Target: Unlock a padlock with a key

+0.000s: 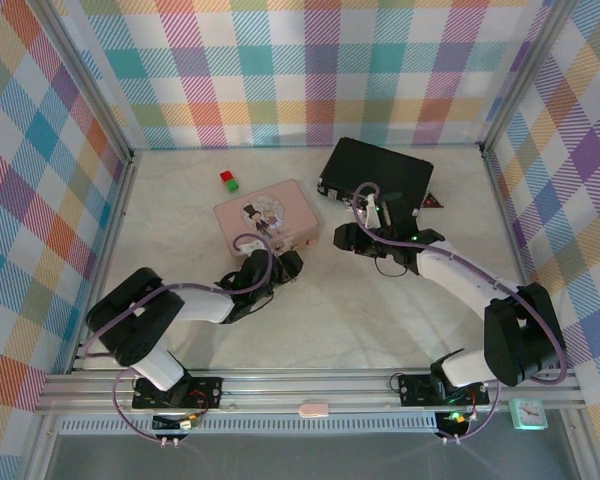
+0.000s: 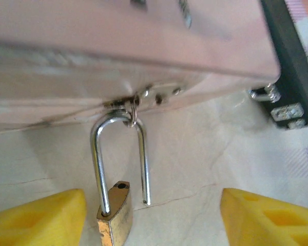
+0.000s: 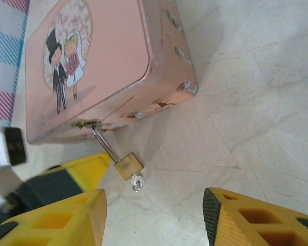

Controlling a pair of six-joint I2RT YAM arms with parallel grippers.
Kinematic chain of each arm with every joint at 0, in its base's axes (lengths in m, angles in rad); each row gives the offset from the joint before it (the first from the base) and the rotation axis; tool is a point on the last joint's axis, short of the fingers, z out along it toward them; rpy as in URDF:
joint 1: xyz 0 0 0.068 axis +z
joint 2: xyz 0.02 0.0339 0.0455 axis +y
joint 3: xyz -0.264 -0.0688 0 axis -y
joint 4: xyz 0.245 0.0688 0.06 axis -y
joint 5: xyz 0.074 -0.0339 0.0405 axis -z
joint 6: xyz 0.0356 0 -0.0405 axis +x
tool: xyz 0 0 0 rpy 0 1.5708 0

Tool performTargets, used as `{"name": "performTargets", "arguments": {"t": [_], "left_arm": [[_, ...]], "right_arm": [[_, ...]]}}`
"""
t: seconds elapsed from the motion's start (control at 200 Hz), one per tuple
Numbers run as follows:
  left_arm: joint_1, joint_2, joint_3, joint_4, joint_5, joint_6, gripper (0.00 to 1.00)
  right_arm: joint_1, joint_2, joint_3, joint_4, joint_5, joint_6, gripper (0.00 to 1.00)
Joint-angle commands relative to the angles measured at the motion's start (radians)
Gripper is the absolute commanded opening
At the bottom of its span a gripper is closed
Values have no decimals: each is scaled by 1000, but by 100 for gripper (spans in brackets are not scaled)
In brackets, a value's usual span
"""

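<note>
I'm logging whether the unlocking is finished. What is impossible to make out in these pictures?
Left wrist view: the lower body and keyhole of the padlock are cut off by the bottom edge.
Right wrist view: the key is a tiny silvery blob just under the padlock; whether it sits in the keyhole is too small to tell.
Top view: the padlock at the front of the pink box is lost behind the left arm, or too small.
</note>
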Motion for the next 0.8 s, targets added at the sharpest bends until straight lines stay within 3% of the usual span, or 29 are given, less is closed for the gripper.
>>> {"name": "performTargets", "arguments": {"t": [0.0, 0.105, 0.22, 0.445, 0.795], "left_arm": [[18, -125, -11, -177, -90, 14, 79], [52, -213, 13, -345, -114, 33, 86], [88, -253, 15, -408, -100, 47, 88], [153, -221, 8, -343, -76, 106, 88], [269, -77, 92, -188, 56, 203, 87]], "right_arm": [[47, 36, 63, -77, -3, -127, 53], [104, 91, 101, -97, 0, -170, 54], [185, 172, 170, -139, 23, -235, 54], [321, 325, 298, -212, 121, -323, 54], [461, 529, 466, -292, 405, -390, 56]]}}
